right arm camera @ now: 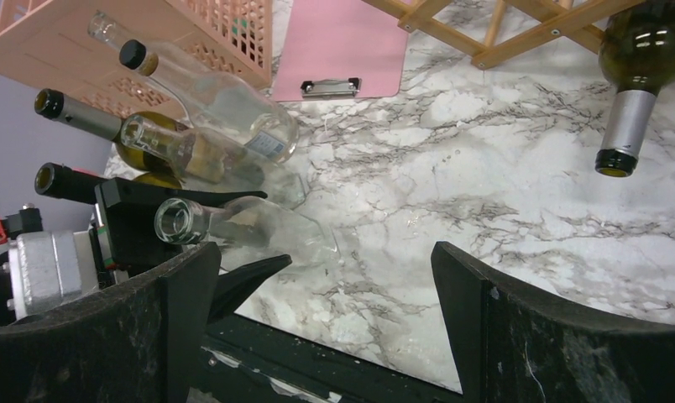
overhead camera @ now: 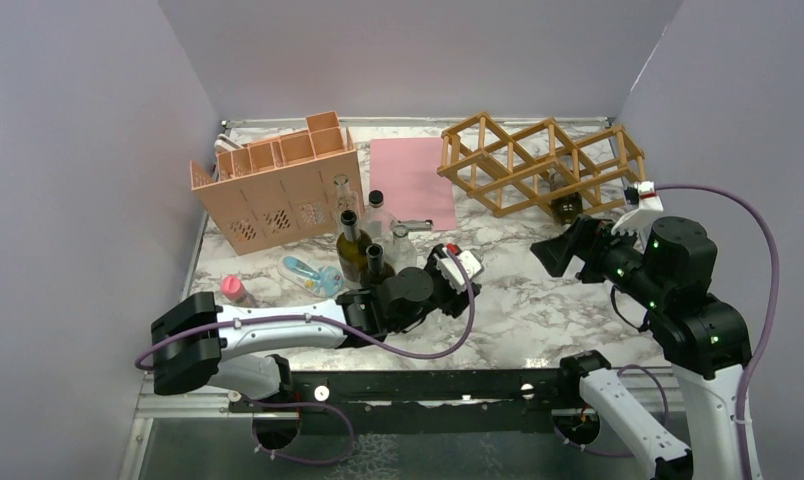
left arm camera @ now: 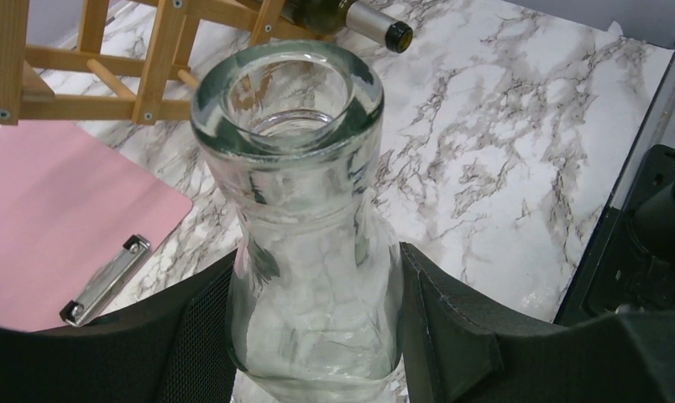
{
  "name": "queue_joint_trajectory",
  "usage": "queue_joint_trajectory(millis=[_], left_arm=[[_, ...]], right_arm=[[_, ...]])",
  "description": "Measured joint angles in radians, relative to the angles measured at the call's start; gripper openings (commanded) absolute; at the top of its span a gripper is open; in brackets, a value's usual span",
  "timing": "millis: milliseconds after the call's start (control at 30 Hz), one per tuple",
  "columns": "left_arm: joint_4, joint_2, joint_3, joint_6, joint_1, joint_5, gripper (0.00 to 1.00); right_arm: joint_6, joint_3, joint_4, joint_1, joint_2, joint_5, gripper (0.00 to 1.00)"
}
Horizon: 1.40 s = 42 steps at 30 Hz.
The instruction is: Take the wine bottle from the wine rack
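My left gripper is clamped on a clear glass bottle, well apart from the wine rack. My right gripper hangs empty, jaws wide apart, near the dark wine bottle. That bottle lies in a lower rack cell with its neck poking out, not yet taken.

The wine rack is golden-brown, the wine bottle dark green, the clipboard pink.

top external: high from near edge, down over white marble table | left wrist: tight on clear glass bottle, facing golden-brown wooden lattice wine rack | right wrist: high across that table | shared: pink clipboard, dark green wine bottle
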<state>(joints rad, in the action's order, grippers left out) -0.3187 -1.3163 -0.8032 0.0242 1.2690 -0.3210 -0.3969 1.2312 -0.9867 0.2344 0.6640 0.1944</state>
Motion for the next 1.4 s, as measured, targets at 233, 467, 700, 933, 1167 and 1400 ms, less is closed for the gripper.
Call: queue_joint_trajectory(millis=[233,467,700,933,1167,1400], left_arm=[[-0.068,0.022,0.099,-0.044,0.000,-0.020,0.37],[-0.096,0.022,0.119,-0.076,0.000,-0.023,0.40],[-0.108,0.022,0.135,-0.100,0.000,-0.022,0.40],[-0.111,0.022,0.149,-0.122,0.000,-0.022,0.46],[-0.126,0.022,0.160,-0.143,0.000,-0.023,0.49],[-0.138,0.023,0.167,-0.148,0.000,-0.025,0.69]], right_arm=[[-0.004,-0.004,0.000,0.000,-0.006,0.000,0.99],[-0.004,-0.006,0.000,0.000,-0.007,0.000,0.99],[-0.006,-0.011,0.000,0.000,-0.019,0.000,0.99],[-0.006,-0.011,0.000,0.000,-0.022,0.000,0.99],[-0.007,-0.012,0.000,0.000,-0.024,0.000,0.99],[-0.006,-0.012,0.000,0.000,-0.024,0.000,0.99]])
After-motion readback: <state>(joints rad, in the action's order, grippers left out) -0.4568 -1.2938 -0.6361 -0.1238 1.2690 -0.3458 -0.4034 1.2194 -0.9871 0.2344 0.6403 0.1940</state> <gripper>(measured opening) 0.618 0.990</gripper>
